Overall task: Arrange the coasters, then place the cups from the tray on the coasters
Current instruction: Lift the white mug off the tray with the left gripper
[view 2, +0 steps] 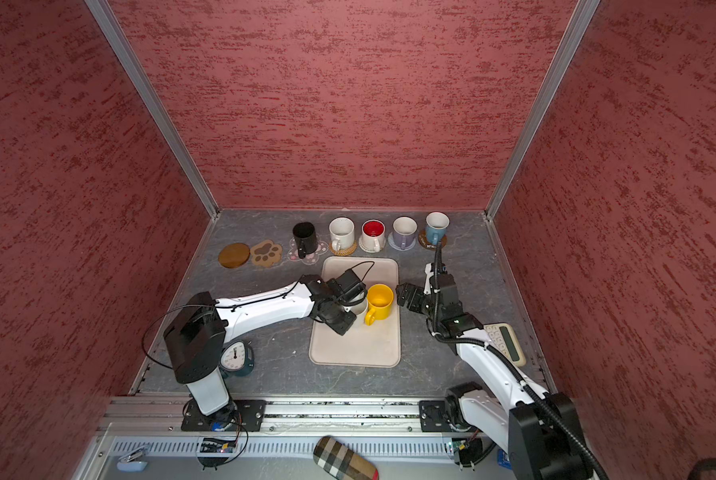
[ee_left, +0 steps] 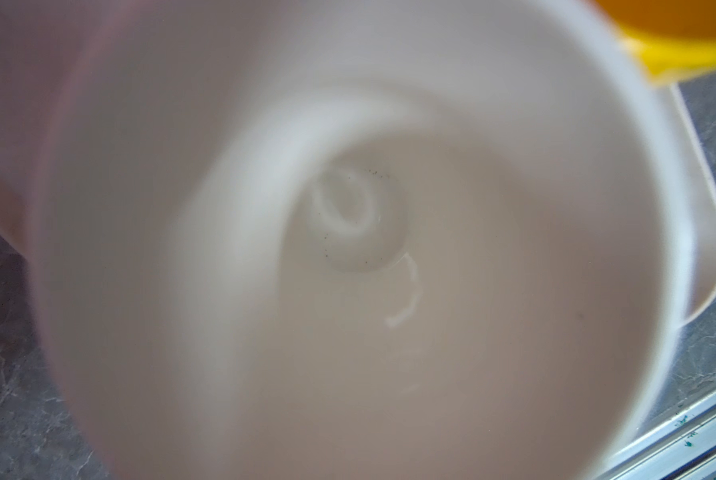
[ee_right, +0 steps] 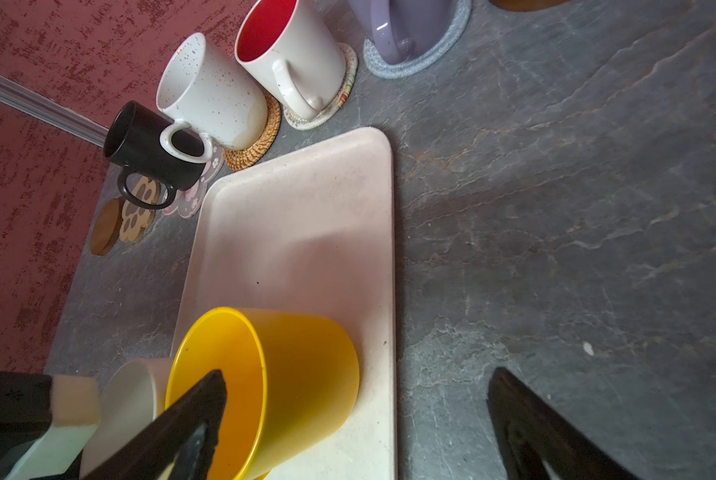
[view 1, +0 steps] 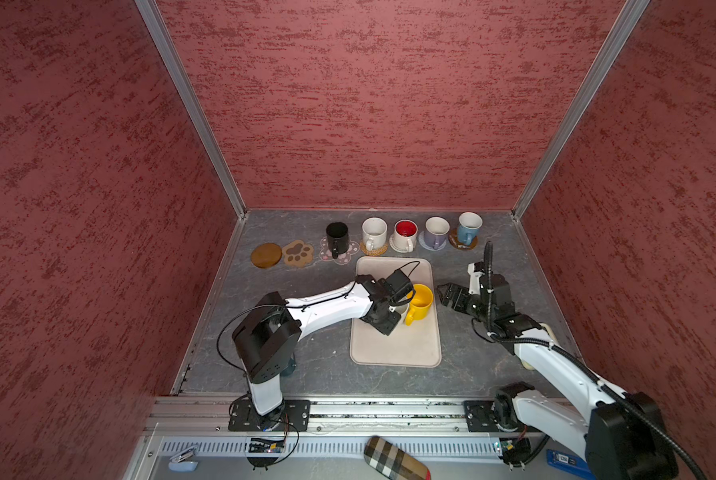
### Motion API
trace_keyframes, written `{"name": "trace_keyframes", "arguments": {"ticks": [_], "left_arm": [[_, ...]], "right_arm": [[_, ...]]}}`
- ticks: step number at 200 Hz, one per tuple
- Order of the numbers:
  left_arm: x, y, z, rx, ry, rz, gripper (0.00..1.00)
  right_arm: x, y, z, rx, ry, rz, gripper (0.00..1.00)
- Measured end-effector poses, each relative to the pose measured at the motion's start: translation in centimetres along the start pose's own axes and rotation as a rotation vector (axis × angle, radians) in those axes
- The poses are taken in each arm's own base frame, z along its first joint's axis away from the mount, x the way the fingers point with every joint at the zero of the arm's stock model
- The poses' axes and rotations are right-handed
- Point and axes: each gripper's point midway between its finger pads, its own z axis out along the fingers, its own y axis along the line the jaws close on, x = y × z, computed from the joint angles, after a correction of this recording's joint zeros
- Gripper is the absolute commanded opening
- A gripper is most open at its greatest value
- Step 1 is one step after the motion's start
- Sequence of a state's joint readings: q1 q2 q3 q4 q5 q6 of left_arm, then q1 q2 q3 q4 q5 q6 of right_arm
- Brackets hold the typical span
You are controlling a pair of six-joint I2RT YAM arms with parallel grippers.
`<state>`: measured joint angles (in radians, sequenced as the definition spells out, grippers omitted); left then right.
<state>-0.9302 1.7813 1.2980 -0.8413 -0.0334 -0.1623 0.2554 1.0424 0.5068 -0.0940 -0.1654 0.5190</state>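
Two cups stand on the beige tray [view 1: 397, 345]: a yellow cup [view 1: 420, 301] and a white cup [view 2: 360, 309]. My left gripper [view 1: 395, 305] hangs right over the white cup, whose inside [ee_left: 348, 224] fills the left wrist view. Its jaws are hidden. My right gripper [ee_right: 356, 415] is open beside the yellow cup [ee_right: 289, 374], holding nothing. Along the back, the black [view 1: 337, 237], white [view 1: 374, 232], red-inside [view 1: 405, 233], lavender [view 1: 436, 232] and blue [view 1: 469, 227] cups each sit on a coaster. The brown disc [view 1: 266, 255] and paw coaster [view 1: 298, 252] are bare.
A cream calculator [view 2: 506, 343] lies under the right arm and a small clock [view 2: 235, 355] stands by the left arm's base. A plaid case [view 1: 393, 457] and a stapler [view 1: 183, 459] lie on the front ledge. Red walls close in three sides.
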Motion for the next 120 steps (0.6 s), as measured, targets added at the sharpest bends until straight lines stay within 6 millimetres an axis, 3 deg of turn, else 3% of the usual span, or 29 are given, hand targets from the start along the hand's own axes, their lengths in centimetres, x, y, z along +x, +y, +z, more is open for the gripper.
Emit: {"name": "trace_keyframes", "arguments": {"ticks": [82, 120], "left_arm": [[-0.77, 0.41, -0.54, -0.031, -0.023, -0.005, 0.02], [-0.65, 0.88, -0.61, -0.057, -0.021, -0.009, 0.0]], "right_arm": [[-0.16, 0.12, -0.17, -0.008, -0.005, -0.002, 0.99], [-0.67, 0.76, -0.82, -0.033, -0.028, -0.007, 0.99]]}}
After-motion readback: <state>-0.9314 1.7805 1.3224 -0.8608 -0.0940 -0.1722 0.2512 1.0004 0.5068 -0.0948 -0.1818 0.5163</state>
